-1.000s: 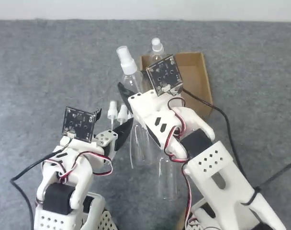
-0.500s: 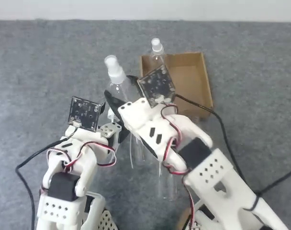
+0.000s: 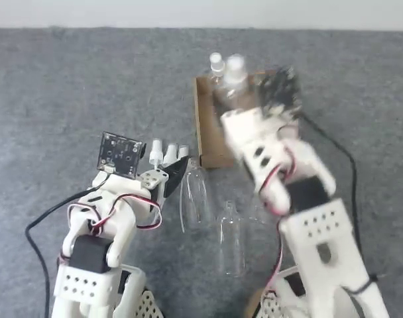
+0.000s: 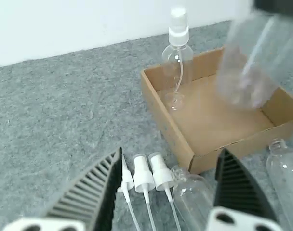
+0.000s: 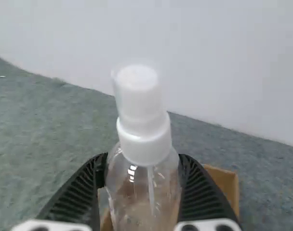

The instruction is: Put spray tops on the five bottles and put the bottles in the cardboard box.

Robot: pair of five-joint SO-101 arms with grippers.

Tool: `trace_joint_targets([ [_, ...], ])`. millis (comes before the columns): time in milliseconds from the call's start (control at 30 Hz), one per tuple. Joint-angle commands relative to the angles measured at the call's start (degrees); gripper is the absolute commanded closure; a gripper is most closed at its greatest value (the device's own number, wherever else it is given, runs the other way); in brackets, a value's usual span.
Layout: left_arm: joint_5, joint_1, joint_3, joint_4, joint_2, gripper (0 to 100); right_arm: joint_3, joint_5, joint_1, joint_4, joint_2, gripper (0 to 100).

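My right gripper (image 5: 141, 204) is shut on a clear bottle (image 5: 142, 159) with a white spray top, held upright over the cardboard box (image 3: 203, 122); from above the held bottle (image 3: 234, 69) is at the box's far end. A second topped bottle (image 4: 178, 62) stands in the box's far corner. Three loose spray tops (image 4: 143, 179) lie on the carpet by the box's near corner. My left gripper (image 4: 161, 195) hangs open just above them, holding nothing. Uncapped bottles (image 3: 196, 195) (image 3: 232, 238) lie on their sides between the arms.
Grey carpet (image 3: 69, 86) covers the table, with free room to the left and at the back. A third uncapped bottle (image 4: 286, 166) lies near the box's front wall. The right arm's body (image 3: 307, 199) stretches over the space in front of the box.
The right arm has swung its topped bottle from the table's middle to the right, over the box. The left arm has hardly shifted, and its gripper stays open.
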State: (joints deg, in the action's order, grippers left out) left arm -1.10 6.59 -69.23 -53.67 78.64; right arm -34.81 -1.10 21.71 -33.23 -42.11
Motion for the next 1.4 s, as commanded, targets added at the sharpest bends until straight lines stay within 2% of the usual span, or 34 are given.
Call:
trace_joint_targets([
  [0, 0.4, -0.4, 0.0, 0.8, -0.4, 71, 7.5, -1.3, -6.6, 3.5, 6.8, 99.3],
  [133, 0.4, -0.4, 0.0, 0.8, -0.4, 71, 8.9, -1.1, -10.8, 11.5, 16.7, 99.3],
  [533, 0.4, -0.4, 0.0, 0.8, -0.4, 71, 9.7, -1.0, -11.4, 31.5, 39.0, 99.3],
  [900, 0.4, 0.1, -0.9, 0.8, -0.4, 71, 21.4, -1.0, -11.5, 32.6, 52.4, 99.3],
  [1367, 0.4, 0.1, -0.9, 0.8, -0.4, 71, 23.3, -0.9, -13.1, 32.9, 58.3, 99.3],
])
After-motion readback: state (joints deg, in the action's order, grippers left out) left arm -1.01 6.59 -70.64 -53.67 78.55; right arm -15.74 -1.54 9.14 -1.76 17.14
